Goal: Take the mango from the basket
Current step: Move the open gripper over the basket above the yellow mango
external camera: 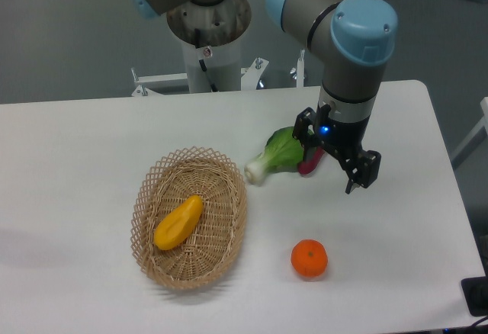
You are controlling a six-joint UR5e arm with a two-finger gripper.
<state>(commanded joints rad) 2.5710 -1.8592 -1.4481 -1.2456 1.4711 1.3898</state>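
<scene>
Your claw [333,160] hangs spread and empty, the mango [178,223] well off to its right in the basket [229,235], so a shallow approach risks snagging the wicker rim.

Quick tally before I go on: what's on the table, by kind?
Mango, lying in the basket: 1
Orange: 1
Leafy green vegetable: 1
Reddish item, mostly hidden behind the pincer: 1
Wicker basket: 1
Total: 5
</scene>
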